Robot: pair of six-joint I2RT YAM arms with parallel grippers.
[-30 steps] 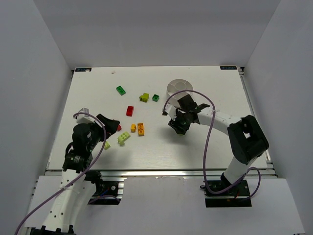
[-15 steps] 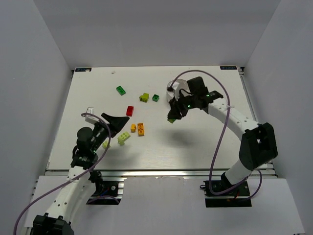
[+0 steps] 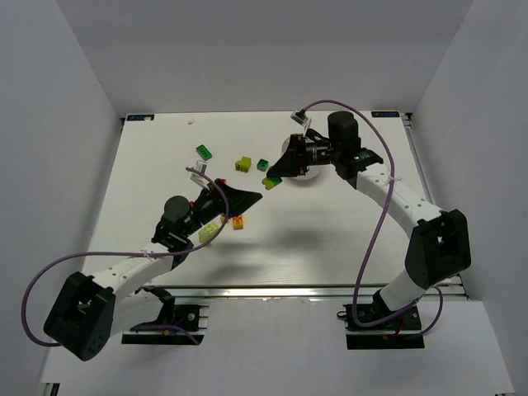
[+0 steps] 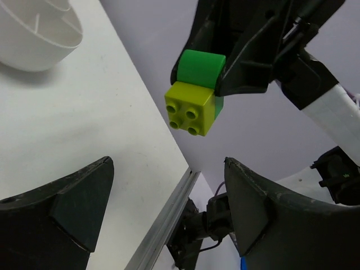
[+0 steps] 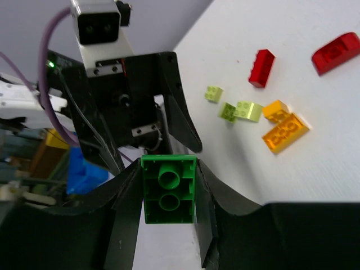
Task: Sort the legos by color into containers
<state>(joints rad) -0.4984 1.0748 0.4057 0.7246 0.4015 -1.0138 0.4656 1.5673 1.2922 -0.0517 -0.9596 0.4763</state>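
Observation:
My right gripper (image 3: 275, 175) is shut on a dark green brick (image 5: 168, 190) that has a lime brick (image 4: 191, 110) stuck to it. It holds them in the air, left of the white dish (image 3: 311, 176), which it mostly hides. My left gripper (image 3: 250, 196) is open and empty, raised and pointing at the held bricks from just below left; its jaws frame them in the left wrist view (image 4: 167, 163). Loose on the table are a dark green brick (image 3: 204, 152), a lime one (image 3: 243, 164), another dark green one (image 3: 262, 165), an orange one (image 3: 238, 221) and a lime one (image 3: 209, 233).
The right wrist view shows two red bricks (image 5: 262, 60) (image 5: 336, 45), small lime bricks (image 5: 242, 111) and orange bricks (image 5: 285, 133) on the table beyond my left gripper. The dish's wall (image 4: 34, 34) shows in the left wrist view. White walls surround the table.
My right arm has lifted the green brick and swung it back and slightly left, nearer the dish. My left arm has reached forward and right, gripper raised toward the held bricks.

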